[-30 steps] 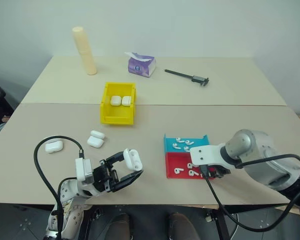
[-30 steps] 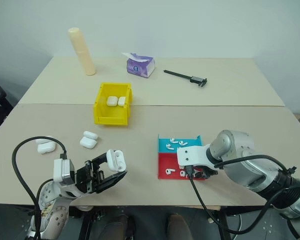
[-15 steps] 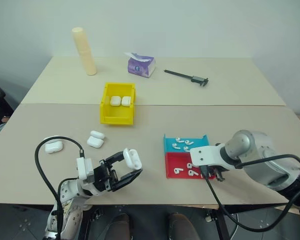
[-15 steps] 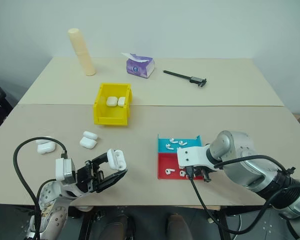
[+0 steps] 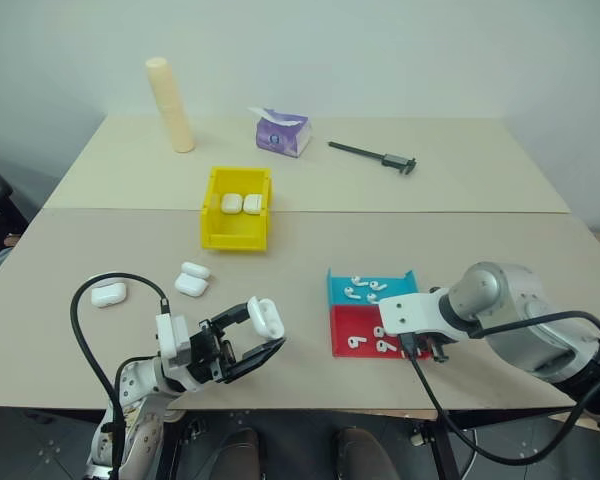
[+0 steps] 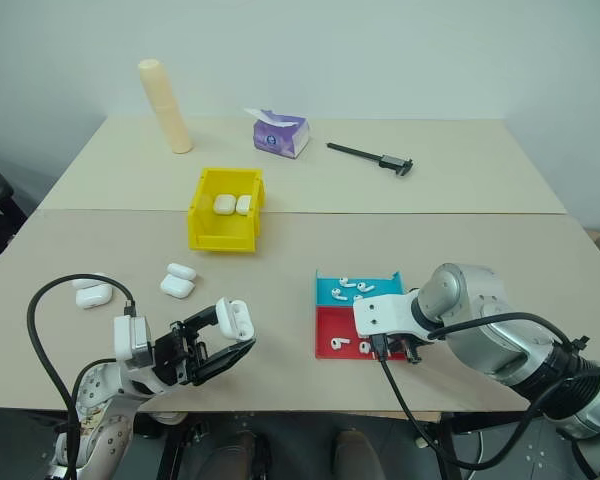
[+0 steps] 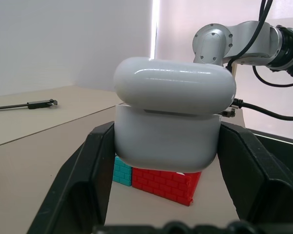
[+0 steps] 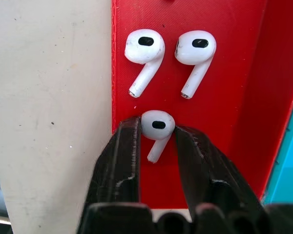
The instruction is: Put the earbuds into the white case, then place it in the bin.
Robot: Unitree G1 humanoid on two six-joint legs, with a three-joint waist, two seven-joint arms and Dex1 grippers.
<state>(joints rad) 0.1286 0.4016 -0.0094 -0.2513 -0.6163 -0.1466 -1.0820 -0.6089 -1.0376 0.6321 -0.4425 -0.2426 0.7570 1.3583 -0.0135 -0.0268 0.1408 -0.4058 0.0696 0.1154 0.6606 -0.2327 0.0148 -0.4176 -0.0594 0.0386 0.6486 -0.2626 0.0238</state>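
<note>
Presently R gripper (image 8: 156, 134) has its jaws narrowed on either side of one earbud (image 8: 156, 127) lying in the red tray (image 8: 224, 73), pads at or just off the bud's head; can't tell if the pinch is firm yet, bud not lifted. Two more earbuds (image 8: 145, 53) lie just beyond it on the same tray, others sit in the teal tray (image 5: 398, 283) next to it. L gripper (image 5: 262, 335) is clamped on a white case (image 7: 173, 122) w/ lid flipped up, held above the table near the front edge, well apart from the trays. Progress, my read: early in this cycle. Case is open and presented, no bud seen in it so far. Yellow bin (image 5: 212, 215) farther back already holds two cases (image 5: 240, 203); two spare cases (image 5: 192, 278) lie on the table to the L. Left to do: lift bud, carry to case, seat it, likely a second bud, close lid, drop case in bin.
</note>
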